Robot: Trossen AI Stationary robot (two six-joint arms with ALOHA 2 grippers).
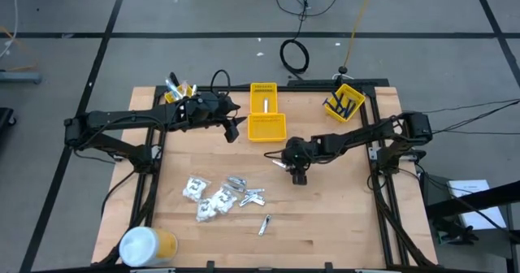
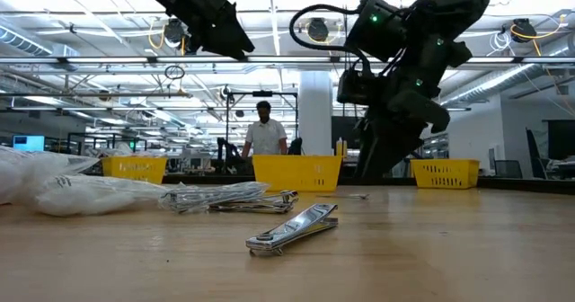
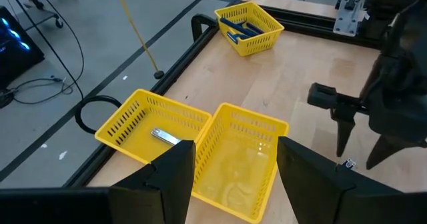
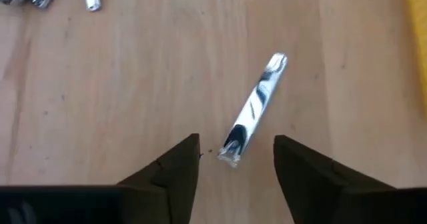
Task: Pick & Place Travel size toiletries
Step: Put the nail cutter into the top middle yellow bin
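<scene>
A small silvery tube (image 4: 257,104) lies flat on the wooden table. My right gripper (image 4: 237,144) hangs open just above it, a finger on either side of the tube's near end, touching nothing; in the low view it (image 2: 373,169) points down at the tube (image 2: 355,195). My left gripper (image 3: 235,147) is open and empty, hovering to the left of two yellow bins at the table's far middle. The farther bin (image 3: 133,117) holds one silvery item (image 3: 165,137). White crinkly packets (image 1: 203,196) and silvery items (image 1: 252,196) lie in a heap near the table's near left.
A yellow bin (image 1: 345,102) with dark blue razors stands at the far right corner, and another bin (image 1: 180,90) at the far left. A large white-and-yellow cylinder (image 1: 146,244) lies at the near left corner. One silvery item (image 1: 264,224) lies apart from the heap. A person (image 2: 266,131) stands beyond the table.
</scene>
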